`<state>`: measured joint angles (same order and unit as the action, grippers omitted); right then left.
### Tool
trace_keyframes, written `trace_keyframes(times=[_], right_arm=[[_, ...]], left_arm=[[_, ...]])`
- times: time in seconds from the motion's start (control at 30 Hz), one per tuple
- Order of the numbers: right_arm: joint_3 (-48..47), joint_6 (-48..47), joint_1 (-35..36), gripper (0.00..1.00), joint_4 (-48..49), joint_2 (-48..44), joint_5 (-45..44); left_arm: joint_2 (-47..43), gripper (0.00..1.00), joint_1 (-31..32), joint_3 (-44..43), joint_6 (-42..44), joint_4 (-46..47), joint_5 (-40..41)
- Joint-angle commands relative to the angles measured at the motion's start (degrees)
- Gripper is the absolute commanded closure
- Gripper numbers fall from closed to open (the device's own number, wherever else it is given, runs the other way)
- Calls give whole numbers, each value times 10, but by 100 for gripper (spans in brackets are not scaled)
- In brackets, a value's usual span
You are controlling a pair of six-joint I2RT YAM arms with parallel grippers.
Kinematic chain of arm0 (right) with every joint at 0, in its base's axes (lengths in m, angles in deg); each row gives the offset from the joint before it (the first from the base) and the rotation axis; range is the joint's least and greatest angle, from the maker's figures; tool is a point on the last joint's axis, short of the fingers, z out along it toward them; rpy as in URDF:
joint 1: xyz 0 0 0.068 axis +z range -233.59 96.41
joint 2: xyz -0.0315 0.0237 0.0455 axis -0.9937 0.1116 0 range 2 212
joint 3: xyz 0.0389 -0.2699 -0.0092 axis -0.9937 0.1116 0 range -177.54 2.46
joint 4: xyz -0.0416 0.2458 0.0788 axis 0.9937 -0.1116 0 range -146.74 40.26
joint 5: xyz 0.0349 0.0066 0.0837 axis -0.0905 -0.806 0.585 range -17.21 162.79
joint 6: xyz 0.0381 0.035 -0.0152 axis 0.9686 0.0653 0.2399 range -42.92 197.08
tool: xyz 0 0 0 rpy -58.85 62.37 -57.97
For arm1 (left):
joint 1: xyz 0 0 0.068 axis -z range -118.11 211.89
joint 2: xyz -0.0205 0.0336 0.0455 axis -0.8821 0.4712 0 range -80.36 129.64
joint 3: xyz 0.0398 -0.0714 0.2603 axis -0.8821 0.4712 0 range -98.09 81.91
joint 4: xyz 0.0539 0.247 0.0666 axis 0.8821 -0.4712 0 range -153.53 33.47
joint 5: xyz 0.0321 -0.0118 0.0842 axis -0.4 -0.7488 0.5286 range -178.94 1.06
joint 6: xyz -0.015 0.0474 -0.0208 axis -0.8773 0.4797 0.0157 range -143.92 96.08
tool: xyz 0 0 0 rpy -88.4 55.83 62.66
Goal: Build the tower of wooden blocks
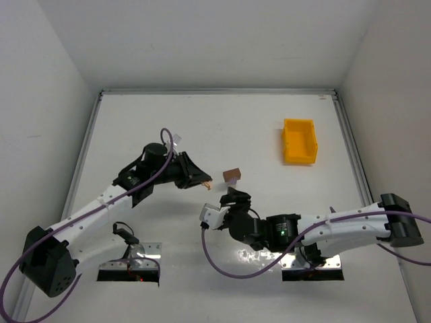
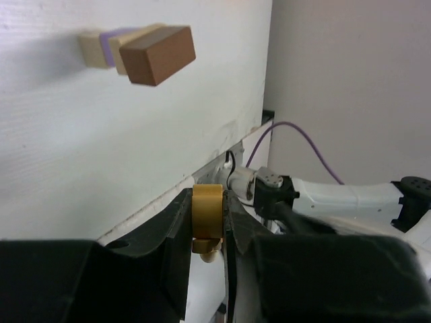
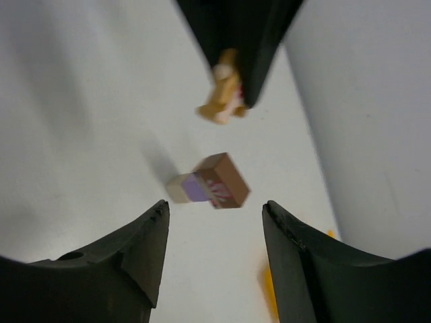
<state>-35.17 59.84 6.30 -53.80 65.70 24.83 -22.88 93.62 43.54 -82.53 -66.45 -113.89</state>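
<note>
The small wood block tower (image 1: pixel 232 175) stood near the middle of the worktop (image 1: pixel 155 121), between the two arms. A dark reddish-brown block (image 2: pixel 158 55) sat as its outermost piece, apparently the top, over pale blocks, one of which showed a purple face.

The left pincer (image 2: pixel 207 202) was closed on a tan wooden piece (image 2: pixel 207 219), pinching it across its flat sides. Its end stuck out past the fingertips, probably so it could be set down without the fingers touching the stack. The piece hung just beside the tower, apart from it, which looked like an approach for the next layer.

The right pincer (image 3: pixel 215 208) was spread wide and held nothing. Its fingers (image 3: pixel 141 262) pointed at the tower from the near side but stopped short of it. That suggested it had just handed the piece to the left pincer and was moving away.

The yellow plastic bin (image 1: pixel 300 159) lay well apart, toward the far right.
</note>
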Motion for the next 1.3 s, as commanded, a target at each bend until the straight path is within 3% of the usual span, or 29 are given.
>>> trace_keyframes(times=[0.0, 0.2, 0.5, 0.9, 1.27], right_arm=[[-10, -105, 67, 43, 110, -1, -94], [-10, -168, 67, 40, 186, 0, -36], [-77, -136, 65, 40, 89, 47, 63], [-121, -143, 32, 42, 62, 101, 58], [-122, -199, 21, 53, 86, 140, -12]], left_arm=[[9, 100, -9, 0, -12, -6, -58], [-13, 100, -8, 16, -51, -8, -53], [-41, 100, -7, 18, -89, 34, -36], [-57, 100, -6, 39, -95, 52, -66], [-60, 100, -6, 48, -98, 52, -79]])
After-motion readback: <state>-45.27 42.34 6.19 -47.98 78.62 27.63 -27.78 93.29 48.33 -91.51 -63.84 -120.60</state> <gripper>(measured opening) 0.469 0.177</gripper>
